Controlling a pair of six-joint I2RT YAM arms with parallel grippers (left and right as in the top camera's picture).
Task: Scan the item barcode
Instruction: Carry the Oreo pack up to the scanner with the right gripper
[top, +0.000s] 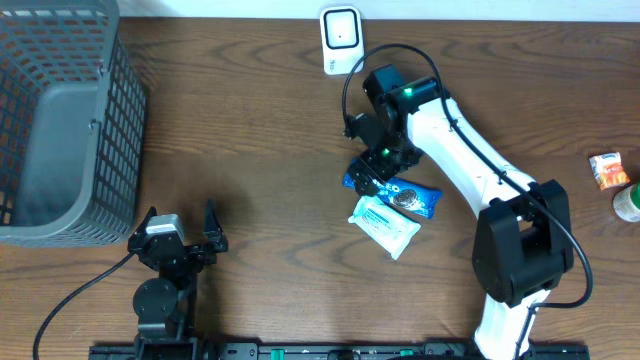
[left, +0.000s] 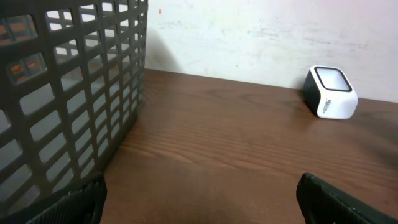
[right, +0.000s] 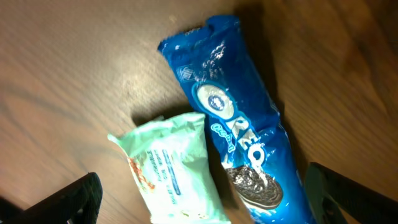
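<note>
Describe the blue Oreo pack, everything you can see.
The Oreo pack is a long, glossy blue plastic wrapper, crinkled, with crimped ends, a white logo and a cookie picture near one end. It lies flat, printed side up, on the wooden table, no barcode showing. One long edge meets a pale green packet. The right tool hovers open above it, not gripping.

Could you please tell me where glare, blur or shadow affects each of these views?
Overhead: evenly lit and sharp, only soft shadows. Right wrist: slightly soft, with glints on the glossy blue Oreo packet; the green packet has blurred print. Left wrist: the basket is close and dim, the scanner clear.
</note>
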